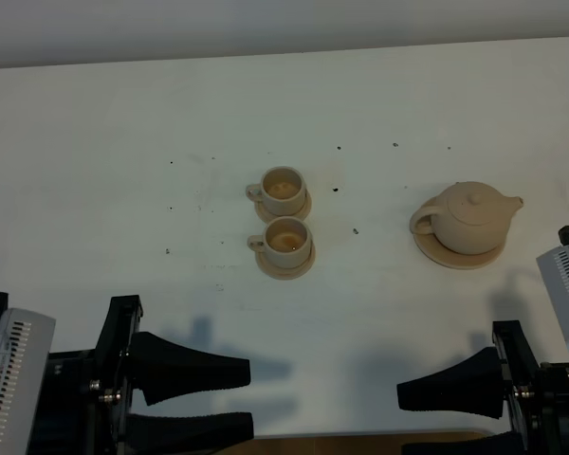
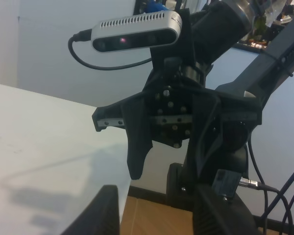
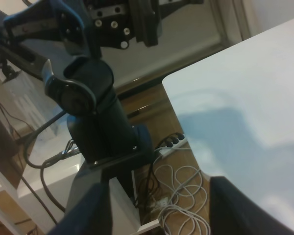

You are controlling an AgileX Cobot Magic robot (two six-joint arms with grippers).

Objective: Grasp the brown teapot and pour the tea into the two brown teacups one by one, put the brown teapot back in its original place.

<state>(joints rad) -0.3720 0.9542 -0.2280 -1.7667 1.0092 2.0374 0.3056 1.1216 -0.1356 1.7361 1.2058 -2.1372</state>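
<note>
Two dark grippers are being shown at the near edge of a white bench [image 1: 95,114] from a high camera, and nothing is being gripped by either. The jaws of the left gripper [image 1: 251,398] are being held apart and empty, and the jaws of the right gripper [image 1: 401,419] are likewise being held spread and empty. Both sets of jaws are being pointed inward along the bench edge, toward each other. The brown teapot [image 1: 467,218] is being carried upright, lid on, by its wide saucer [image 1: 455,258] on the right side of the bench, well apart from both grippers. It is being seen beyond the right gripper and a little to that gripper's outer side, so the right arm is being judged much the nearer; a reach across the middle would be needed from the left. The pot's long axis is being laid side to side across the bench, with the loop handle [image 1: 419,223] turned toward the centre and the spout [image 1: 512,202] toward the right edge. The handle is therefore being judged the part to be approached, from the centre side. The far teacup [image 1: 283,190] and the near teacup [image 1: 287,239] are being carried on small saucers near the middle, just beside each other, on the handle side of the pot. An amber tint is being shown inside both. The teapot is not being caught by either wrist camera.
</note>
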